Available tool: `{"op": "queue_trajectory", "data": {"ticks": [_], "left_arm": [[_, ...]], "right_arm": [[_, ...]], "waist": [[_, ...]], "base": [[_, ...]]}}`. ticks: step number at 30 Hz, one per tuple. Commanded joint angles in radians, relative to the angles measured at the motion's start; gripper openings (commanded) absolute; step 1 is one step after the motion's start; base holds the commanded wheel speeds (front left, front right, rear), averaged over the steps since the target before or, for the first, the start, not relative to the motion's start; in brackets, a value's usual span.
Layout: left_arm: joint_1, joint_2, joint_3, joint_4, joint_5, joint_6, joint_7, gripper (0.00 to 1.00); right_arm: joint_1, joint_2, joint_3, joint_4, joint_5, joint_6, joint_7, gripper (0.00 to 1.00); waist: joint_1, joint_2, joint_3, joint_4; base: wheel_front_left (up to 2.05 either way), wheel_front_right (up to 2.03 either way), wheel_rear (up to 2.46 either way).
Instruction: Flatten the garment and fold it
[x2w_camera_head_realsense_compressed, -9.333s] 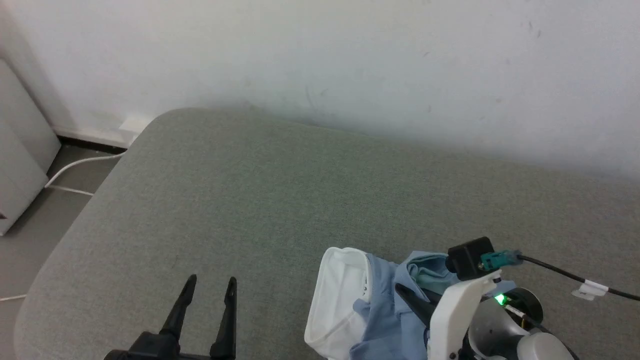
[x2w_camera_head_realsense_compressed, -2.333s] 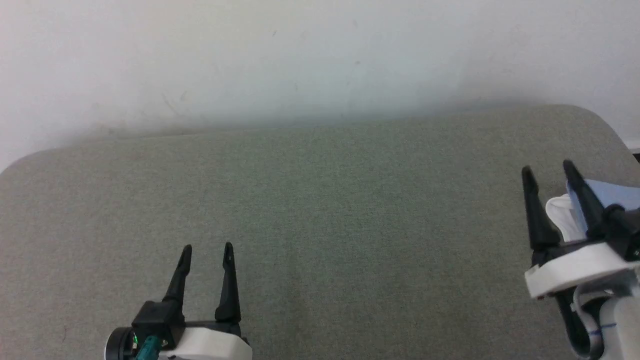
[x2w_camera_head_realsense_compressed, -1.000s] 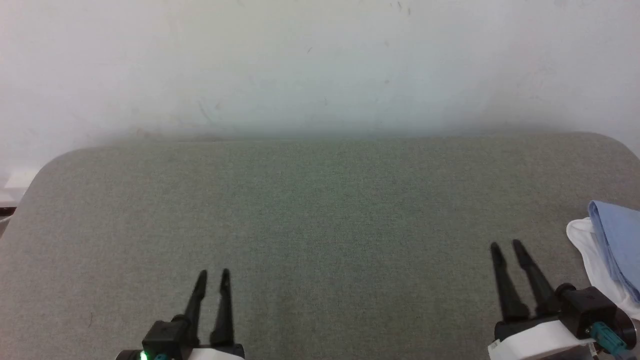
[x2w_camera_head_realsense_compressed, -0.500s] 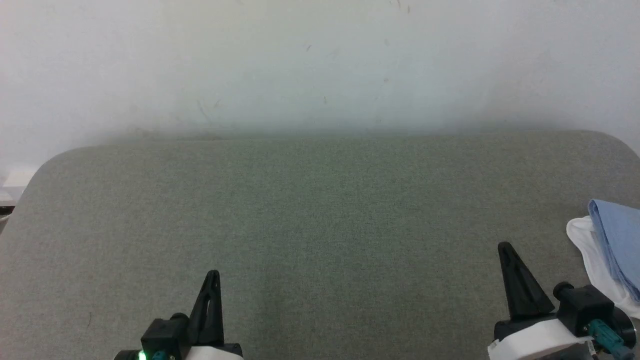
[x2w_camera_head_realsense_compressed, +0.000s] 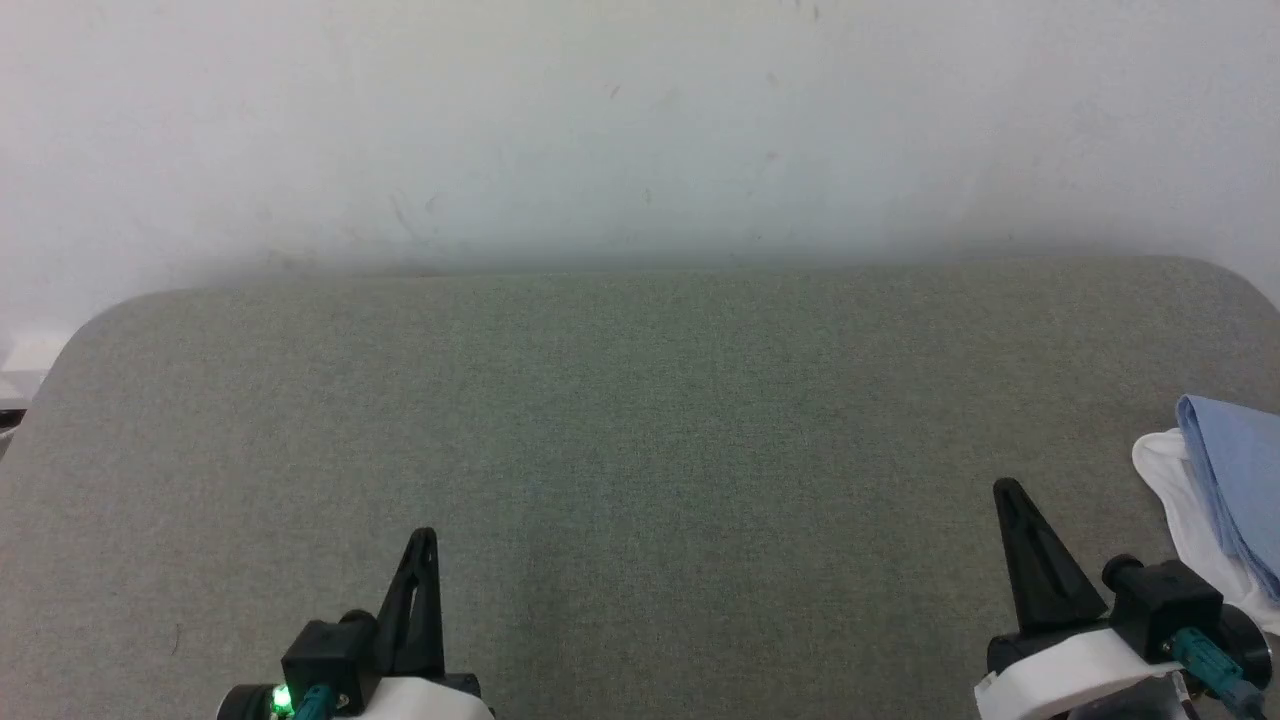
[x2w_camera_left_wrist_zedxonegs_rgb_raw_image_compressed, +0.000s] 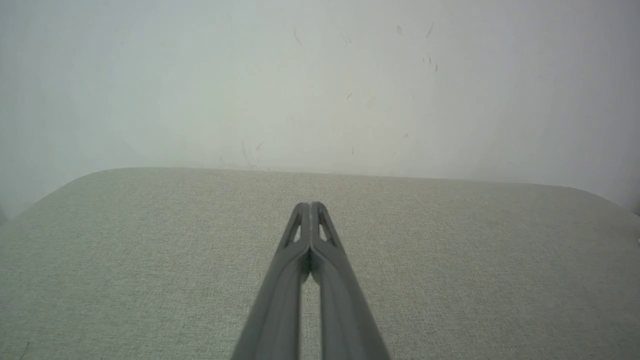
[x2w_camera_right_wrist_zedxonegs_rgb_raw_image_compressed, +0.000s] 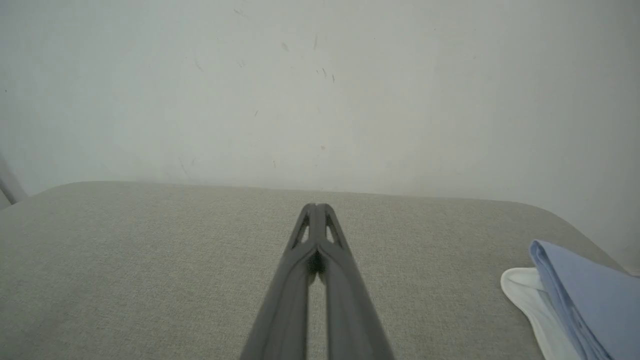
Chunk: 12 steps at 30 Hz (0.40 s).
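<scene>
At the right edge of the grey pad (x2w_camera_head_realsense_compressed: 640, 400) sits the garment (x2w_camera_head_realsense_compressed: 1235, 480): blue layer over white, looks folded. Likely light, limp cotton that will sag and slip out of a shallow pinch. Best grip is through all layers at the blue fold edge facing pad centre. Left gripper (x2w_camera_head_realsense_compressed: 421, 540) and right gripper (x2w_camera_head_realsense_compressed: 1006, 490) hover over the pad's near side, fingers pressed together, holding nothing. Right one is near the garment, not touching. Garment mostly cut off by frame. Buttons, logo and sleeves not visible, so can't judge fold quality.

The grey fabric-covered table (x2w_camera_head_realsense_compressed: 640, 420) (rounded corners) bears the folded garment (x2w_camera_head_realsense_compressed: 1235, 480) at its right edge.
</scene>
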Motion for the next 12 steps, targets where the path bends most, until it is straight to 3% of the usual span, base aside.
{"op": "queue_trajectory", "data": {"ticks": [1,12], "left_arm": [[-0.014,0.001,0.007,-0.006,0.009,-0.007,0.005,0.00],[-0.026,0.001,0.018,-0.010,0.022,-0.013,0.027,0.00]], "right_arm": [[-0.013,0.001,-0.001,-0.007,-0.011,0.000,0.008,0.00],[-0.022,0.002,-0.001,-0.011,-0.021,-0.001,0.028,0.00]], "waist": [[0.0000,0.0000,0.001,0.000],[0.0000,0.0000,0.005,-0.002]], "base": [[0.00,0.00,0.00],[0.00,0.00,0.00]]}}
